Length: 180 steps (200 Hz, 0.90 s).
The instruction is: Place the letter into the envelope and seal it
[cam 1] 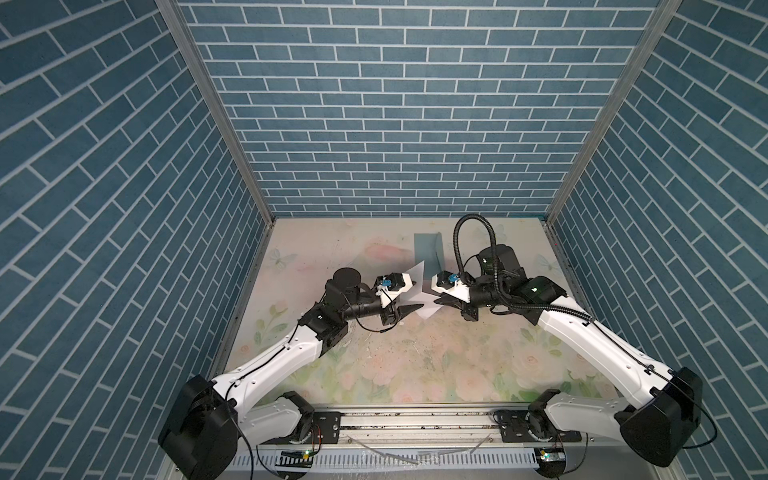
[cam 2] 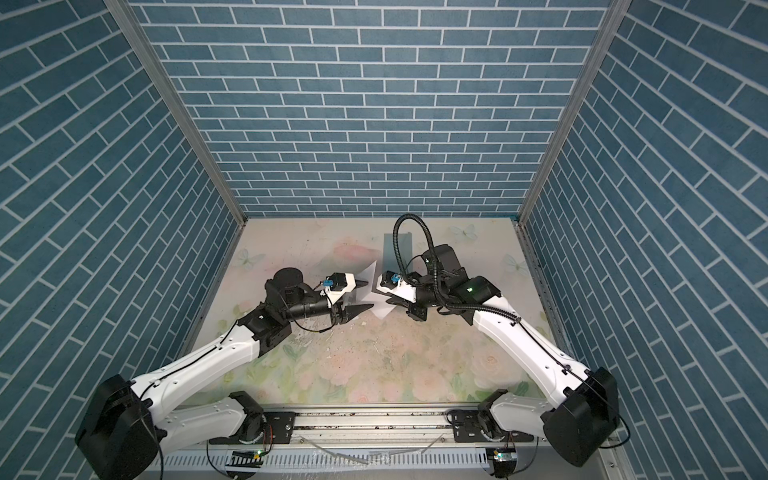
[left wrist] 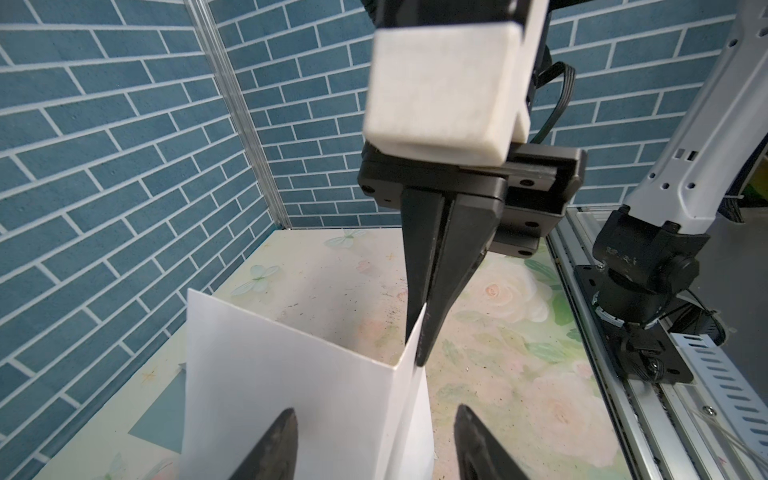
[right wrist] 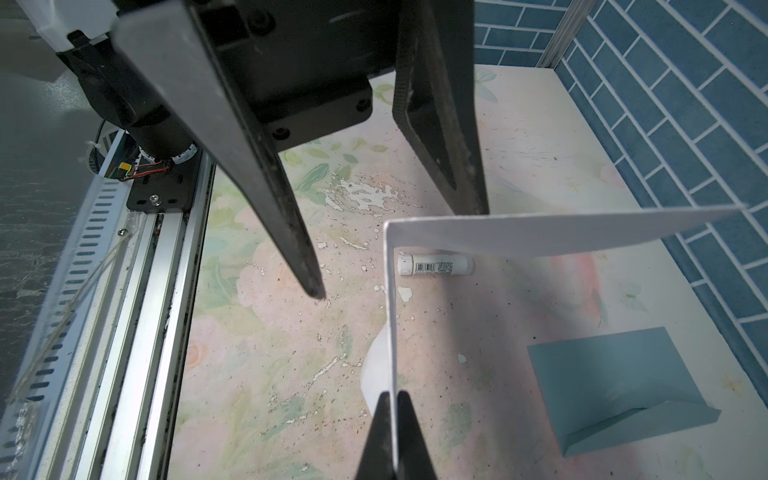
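Observation:
The letter [cam 1: 417, 279] [cam 2: 368, 279] is a white creased sheet held up in the air mid-table, bent into upright panels [left wrist: 291, 365] [right wrist: 540, 232]. My right gripper [cam 1: 434, 300] [cam 2: 386, 300] [right wrist: 392, 395] is shut on one edge of it, and that pinch shows in the left wrist view [left wrist: 415, 357]. My left gripper [cam 1: 415, 295] [cam 2: 368, 296] [left wrist: 376, 411] is open, its two fingers standing on either side of a letter panel and fold. The teal envelope [cam 1: 428, 249] [cam 2: 397, 249] [left wrist: 160, 419] [right wrist: 615, 382] lies on the table behind the grippers with its flap raised.
A white glue stick [right wrist: 436, 264] with a barcode lies on the floral table mat [cam 1: 374, 353] under the letter. Blue brick-pattern walls [cam 1: 395, 145] close in three sides. A metal rail [cam 1: 415, 424] with the arm bases runs along the front edge.

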Available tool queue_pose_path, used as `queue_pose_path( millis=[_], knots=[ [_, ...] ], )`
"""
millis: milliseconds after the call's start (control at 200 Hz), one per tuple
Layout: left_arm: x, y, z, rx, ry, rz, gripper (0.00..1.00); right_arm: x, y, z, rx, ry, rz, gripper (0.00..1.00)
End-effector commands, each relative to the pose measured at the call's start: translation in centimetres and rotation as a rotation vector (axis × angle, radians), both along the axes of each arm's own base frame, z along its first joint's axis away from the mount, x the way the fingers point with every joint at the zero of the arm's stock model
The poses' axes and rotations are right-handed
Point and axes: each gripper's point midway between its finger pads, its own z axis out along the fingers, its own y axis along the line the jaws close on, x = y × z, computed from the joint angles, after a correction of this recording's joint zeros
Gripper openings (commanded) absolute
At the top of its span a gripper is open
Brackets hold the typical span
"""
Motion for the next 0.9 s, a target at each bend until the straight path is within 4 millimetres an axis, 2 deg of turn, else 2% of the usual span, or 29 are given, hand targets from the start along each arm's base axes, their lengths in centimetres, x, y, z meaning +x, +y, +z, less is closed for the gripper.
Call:
queue_pose_path(
  millis=[0, 170, 620, 865, 895],
  knots=[
    [-0.4, -0.6, 1.4, -0.022, -0.026, -0.037, 0.53, -0.4, 0.6, 0.5, 0.021, 0.01, 0.025, 0.0],
    [-0.4, -0.8, 1.2, -0.019, -0.019, -0.049, 0.41, -0.4, 0.7, 0.5, 0.02, 0.009, 0.029, 0.0],
    [-0.5, -1.1, 0.6, -0.007, 0.005, -0.07, 0.22, -0.4, 0.8, 0.5, 0.019, 0.004, 0.029, 0.0],
    [-0.6, -1.2, 0.4, -0.004, 0.009, -0.072, 0.0, -0.2, 0.7, 0.5, 0.015, 0.001, 0.012, 0.0],
    [-0.5, -1.1, 0.4, -0.004, 0.008, -0.07, 0.0, -0.1, 0.7, 0.5, 0.015, 0.0, 0.006, 0.02]
  ],
)
